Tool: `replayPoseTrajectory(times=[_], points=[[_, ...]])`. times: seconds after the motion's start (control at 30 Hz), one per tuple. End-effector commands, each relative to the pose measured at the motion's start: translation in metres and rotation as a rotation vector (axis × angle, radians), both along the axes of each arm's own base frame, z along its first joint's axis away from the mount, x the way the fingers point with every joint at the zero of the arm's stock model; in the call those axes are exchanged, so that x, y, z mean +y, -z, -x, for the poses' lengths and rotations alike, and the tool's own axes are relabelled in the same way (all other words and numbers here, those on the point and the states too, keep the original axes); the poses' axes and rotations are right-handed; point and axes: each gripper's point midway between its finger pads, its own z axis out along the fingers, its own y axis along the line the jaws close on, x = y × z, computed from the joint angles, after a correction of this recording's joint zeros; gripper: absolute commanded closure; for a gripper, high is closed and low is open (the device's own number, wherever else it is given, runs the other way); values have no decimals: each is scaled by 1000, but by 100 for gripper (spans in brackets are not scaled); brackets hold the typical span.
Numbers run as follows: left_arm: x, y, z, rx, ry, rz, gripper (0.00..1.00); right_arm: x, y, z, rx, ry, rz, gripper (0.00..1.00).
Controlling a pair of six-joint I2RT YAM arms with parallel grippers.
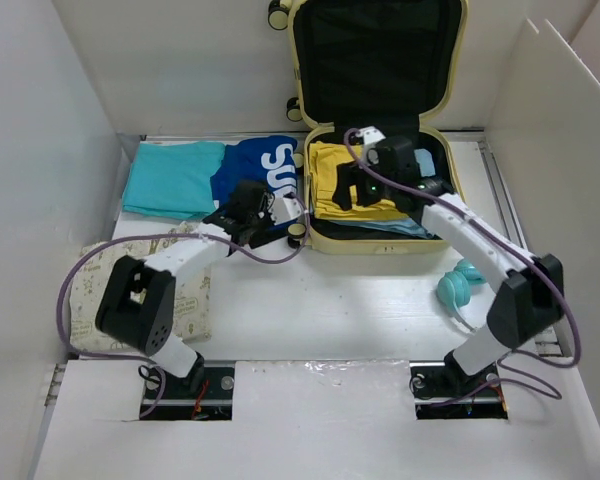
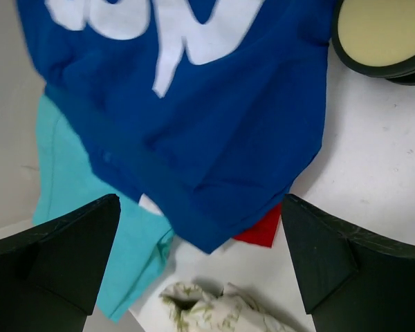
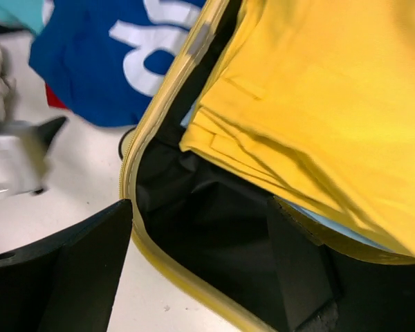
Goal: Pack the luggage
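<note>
Left gripper (image 2: 200, 207) spread over blue shirt (image 2: 194, 124), right gripper (image 3: 200, 204) spread over luggage (image 1: 380, 243)

Blue tee (image 1: 255, 165), teal tee (image 1: 170, 178), headphones (image 1: 455, 288)

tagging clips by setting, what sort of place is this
Probably a robot lab cell: white panel walls around a white table, left arm and right arm bolted down, an open suitcase.
</note>
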Motion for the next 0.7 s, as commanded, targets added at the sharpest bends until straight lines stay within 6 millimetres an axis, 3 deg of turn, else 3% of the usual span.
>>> replayPoseTrajectory(times=[0.0,0.2,0.4,0.43,0.47,0.5,0.57,0.6,0.67], points=[[-10,2,-22,-82,71,-20,0,-23,-63,0,-150,70,-73,18],[-17,37,-24,45,191,-25,0,-57,-72,3,-165,146,-64,18],[-10,83,-27,157,134,-68,0,-69,-76,1,-168,178,-56,18],[-9,80,-30,159,132,-60,0,-69,-70,1,-155,173,-41,18],[-13,89,-14,233,170,-42,0,-72,-75,-2,-165,182,-45,18],[-12,85,-15,258,177,-15,0,-74,-73,-1,-159,190,-36,18],[-19,84,3,325,259,22,0,-75,-75,-1,-162,185,-28,18],[-11,84,14,367,273,8,0,-76,-75,-2,-165,194,-23,18],[-9,84,18,365,316,-27,0,-77,-68,-2,-151,189,-7,18]])
